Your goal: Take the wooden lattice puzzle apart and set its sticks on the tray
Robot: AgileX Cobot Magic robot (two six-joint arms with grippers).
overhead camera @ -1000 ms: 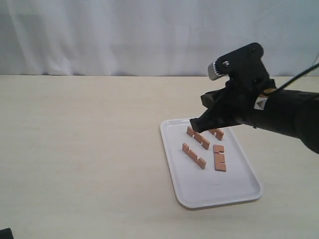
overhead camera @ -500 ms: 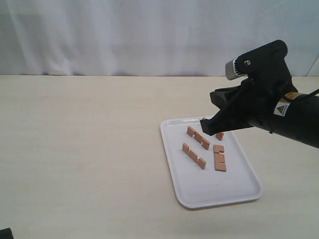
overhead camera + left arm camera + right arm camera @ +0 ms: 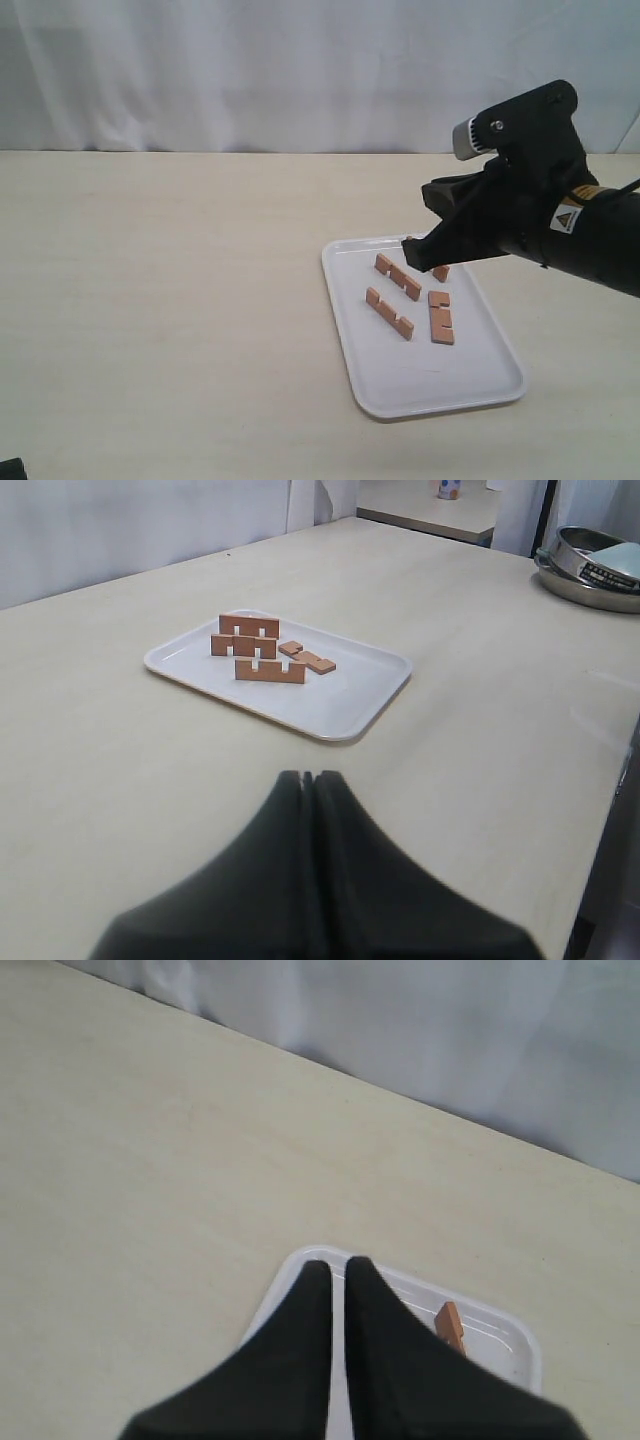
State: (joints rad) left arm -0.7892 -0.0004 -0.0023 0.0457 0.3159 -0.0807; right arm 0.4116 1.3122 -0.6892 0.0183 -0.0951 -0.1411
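Observation:
No assembled lattice puzzle shows; its four sticks lie apart on the white tray [image 3: 425,385]. In the exterior view one stick [image 3: 398,277] lies at the far end, another [image 3: 389,312] in the middle, a third [image 3: 440,317] to the right, and the fourth [image 3: 441,273] is half hidden under my right gripper [image 3: 412,250]. That gripper hovers above the tray's far end, jaws nearly touching with nothing between them, and one stick [image 3: 450,1325] shows beside its fingers. My left gripper [image 3: 308,776] is shut and empty, well back from the tray [image 3: 345,695].
A metal bowl [image 3: 590,565] stands at the far corner of the table in the left wrist view, near the table's edge. A white curtain hangs behind the table. A small black object [image 3: 10,468] sits at the exterior view's bottom left corner.
My right gripper drew back to the right and slightly up, off the sticks, but still hangs over the far end of the tray. It is moving now.

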